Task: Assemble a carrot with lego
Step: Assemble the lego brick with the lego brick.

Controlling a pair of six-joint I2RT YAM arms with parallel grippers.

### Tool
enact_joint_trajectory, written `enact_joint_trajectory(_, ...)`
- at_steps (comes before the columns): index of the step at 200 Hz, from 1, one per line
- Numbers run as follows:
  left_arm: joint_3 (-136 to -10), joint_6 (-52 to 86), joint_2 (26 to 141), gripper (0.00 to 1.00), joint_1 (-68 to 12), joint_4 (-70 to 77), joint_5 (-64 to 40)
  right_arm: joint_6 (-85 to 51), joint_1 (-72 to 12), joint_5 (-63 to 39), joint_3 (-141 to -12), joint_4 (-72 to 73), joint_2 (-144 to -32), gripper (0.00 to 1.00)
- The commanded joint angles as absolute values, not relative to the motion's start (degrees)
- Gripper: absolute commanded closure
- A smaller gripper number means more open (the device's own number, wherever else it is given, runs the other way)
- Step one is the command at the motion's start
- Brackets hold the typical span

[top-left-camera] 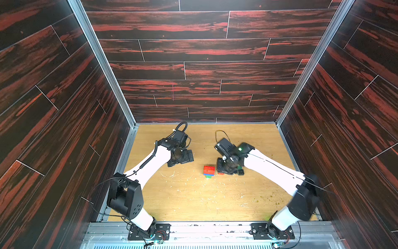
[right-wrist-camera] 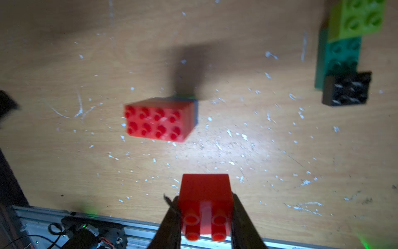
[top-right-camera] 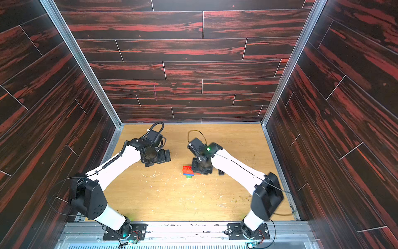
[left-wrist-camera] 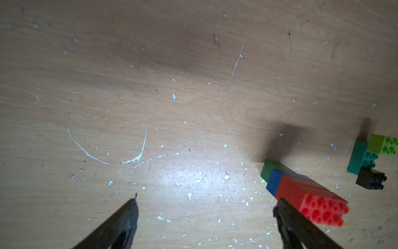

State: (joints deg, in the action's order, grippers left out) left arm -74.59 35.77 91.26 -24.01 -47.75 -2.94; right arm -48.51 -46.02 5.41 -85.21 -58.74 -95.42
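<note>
Nearest the camera head, the metal rail (top-left-camera: 211, 225) carries both arm bases, and beyond it lies the scratched wooden table (top-left-camera: 193, 200), flecked with pale chips. Further in, about mid-table, the half-built carrot (top-left-camera: 209, 170) stands upright with its studs facing up: a green brick at the bottom, blue above it, red on top. The right wrist view shows eight studs on its top face.

Just beside it, on the right, hangs the right gripper (right-wrist-camera: 204, 200), clenched on a red brick (right-wrist-camera: 205, 187). The fingers press the brick's two sides, and it is held clear of the table. On the far side of that gripper, in a top view, sits the black brick (top-left-camera: 241, 172). In the left wrist view it touches a long teal brick (left-wrist-camera: 358, 158) with a lime brick (left-wrist-camera: 382, 144) at the other end (the two small ones seem pressed onto the teal one, though blur leaves that unsure).

Slightly farther back and to the left, the left gripper (left-wrist-camera: 206, 201) hovers released, its jaws wide over bare wood and grasping nothing, with the carrot just outside one finger. Behind everything rises the dark red-streaked back wall (top-left-camera: 204, 64).
</note>
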Motion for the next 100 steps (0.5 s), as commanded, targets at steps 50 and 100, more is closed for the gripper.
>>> enact_joint_trajectory(50, -67.23, 33.76, 87.27, 0.00, -20.89, -42.03, -6.83, -44.73, -46.32, 2.20, -101.41, -66.20, -108.50, 0.79)
enact_joint_trajectory(100, -64.64, 32.83, 87.07, 0.00, -19.61, -40.62, -8.08, -45.07, -46.67, 2.50, -109.37, -70.75, -114.70, 0.80)
